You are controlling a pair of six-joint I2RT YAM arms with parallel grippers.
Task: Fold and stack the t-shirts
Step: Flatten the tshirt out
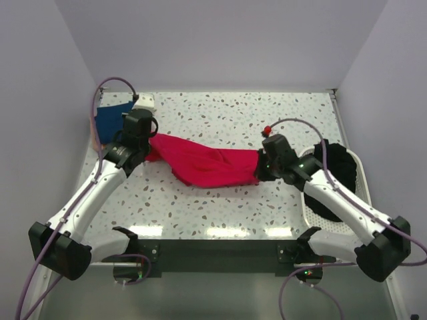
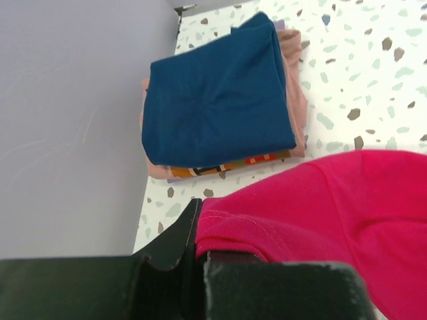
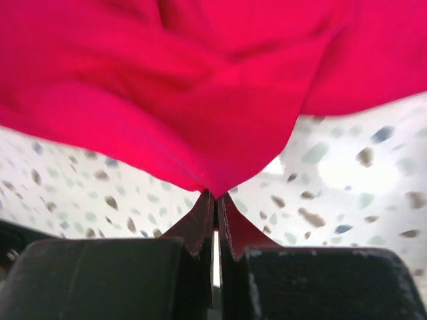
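The crimson-red t-shirt [image 1: 207, 163] hangs stretched between my two grippers above the middle of the table. My left gripper [image 1: 148, 152] is shut on its left end; the hem [image 2: 233, 230] shows pinched in the jaws. My right gripper [image 1: 261, 167] is shut on its right end, with the cloth [image 3: 200, 87] pinched at the fingertips and hanging over the table. A folded navy blue t-shirt [image 2: 217, 100] lies on a folded pale pink one [image 2: 297, 100] at the far left corner, also seen in the top view [image 1: 110, 120]. A black t-shirt [image 1: 337, 173] lies in the basket.
The white perforated basket [image 1: 357, 183] stands at the right edge under my right arm. A small white box [image 1: 145, 102] is mounted on my left arm's wrist. Grey walls [image 2: 67, 120] close in the left and back. A striped edge [image 2: 227, 165] shows within the stack.
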